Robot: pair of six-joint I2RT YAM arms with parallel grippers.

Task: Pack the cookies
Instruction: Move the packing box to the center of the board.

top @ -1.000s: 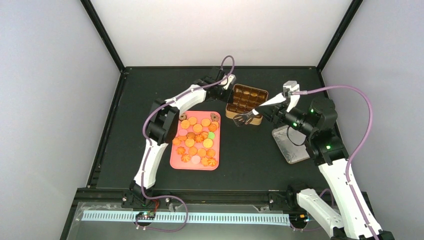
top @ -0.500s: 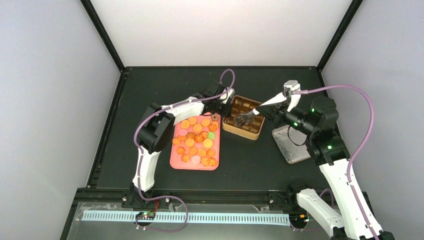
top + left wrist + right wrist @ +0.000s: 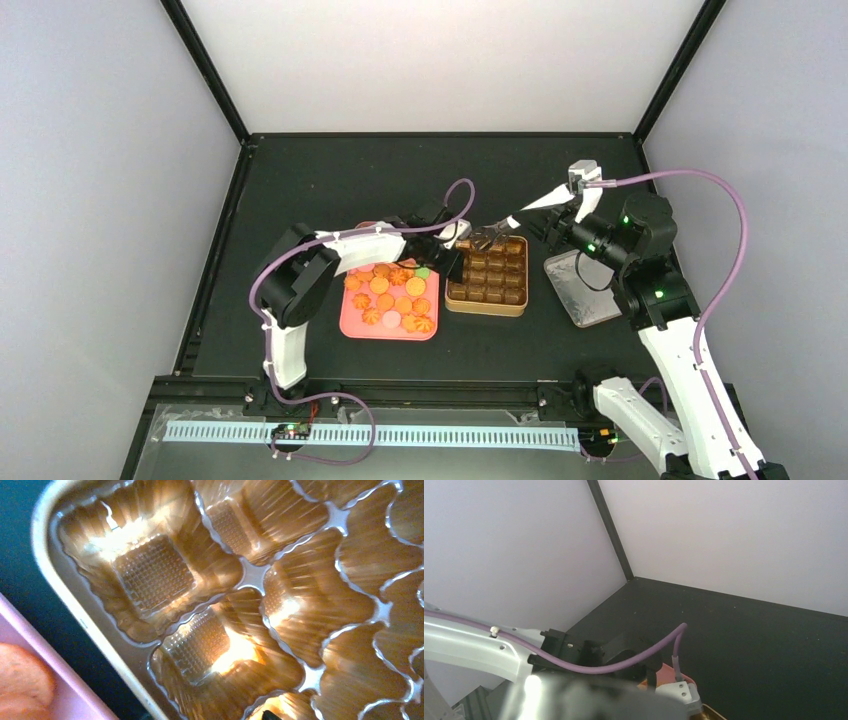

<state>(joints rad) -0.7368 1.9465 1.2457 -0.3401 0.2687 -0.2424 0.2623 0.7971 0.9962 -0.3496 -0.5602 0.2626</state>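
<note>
The round cookies (image 3: 392,292), mostly orange and yellow with a pink and a green one among them, all sit on the pink rectangular plastic tray (image 3: 346,322). Not one has reached the gold-brown moulded plastic insert (image 3: 487,282) yet, and the left wrist view shows its ribbed cups (image 3: 240,575) bare.

The insert lies just to the right of the pink tray with its long side running near to far. A thin strip of black table (image 3: 65,630) shows between them, so they sit close but don't touch.

The right gripper (image 3: 553,225) is clamped on the metal tongs (image 3: 515,215). They reach out leftward and slightly toward the near edge, and their dark tips hang over the insert's far-left corner. From those tips the cookies lie left and nearer the bases, just across that strip. That's the line the next reach depends on, I'd say — carry on along the tongs' own axis and then drop.

The left gripper (image 3: 452,252) is down at that same far-left corner, hard by the insert's rim. No fingers show in its own camera, so I can't tell whether it is open or gripping the rim. It is the nearer gripper to the cookies, but its forearm lies over the far rows of the pink tray, so the near and middle rows look like the free pickings for the tongs.

A silvery lid (image 3: 590,290) lies off to the right, well apart.

Brands, labels, writing — nothing legible on the insert, the tray or the lid.
</note>
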